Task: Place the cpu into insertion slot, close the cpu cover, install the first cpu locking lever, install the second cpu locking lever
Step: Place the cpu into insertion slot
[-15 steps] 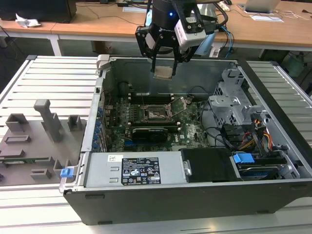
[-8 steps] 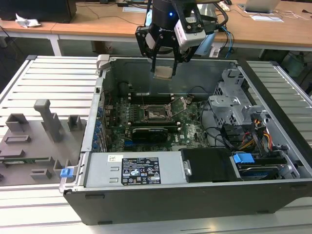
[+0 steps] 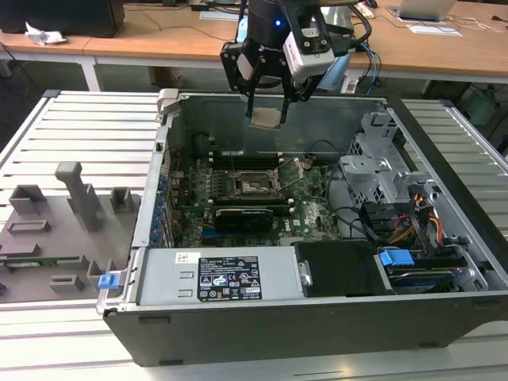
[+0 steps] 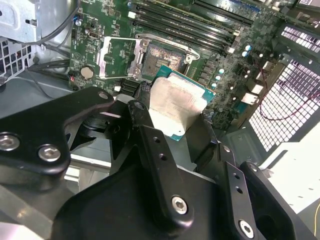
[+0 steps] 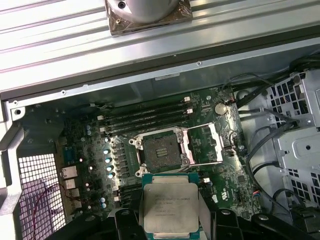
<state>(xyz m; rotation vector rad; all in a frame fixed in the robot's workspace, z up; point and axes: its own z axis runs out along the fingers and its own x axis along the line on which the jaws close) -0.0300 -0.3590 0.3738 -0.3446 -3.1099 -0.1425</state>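
My gripper [image 3: 267,116] hangs above the open computer case, shut on the cpu [image 3: 265,119], a flat silver-grey square chip with a green edge. Both wrist views show the cpu [image 4: 175,106] [image 5: 170,205] held between the black fingers [image 4: 150,140], well above the green motherboard [image 5: 225,180]. Below it lies the insertion slot [image 5: 160,149] [image 4: 163,56] [image 3: 252,185], a dark square recess with nothing in it. The cpu cover [image 5: 207,144] [image 4: 117,57] [image 3: 298,169] stands swung open beside the slot.
A metal drive cage [image 3: 379,163] with cables fills the case on the exterior view's right. A power supply [image 3: 226,278] sits at the case front, and a black card [image 3: 250,214] lies just before the slot. Grey part holders [image 3: 55,222] stand at the exterior view's left.
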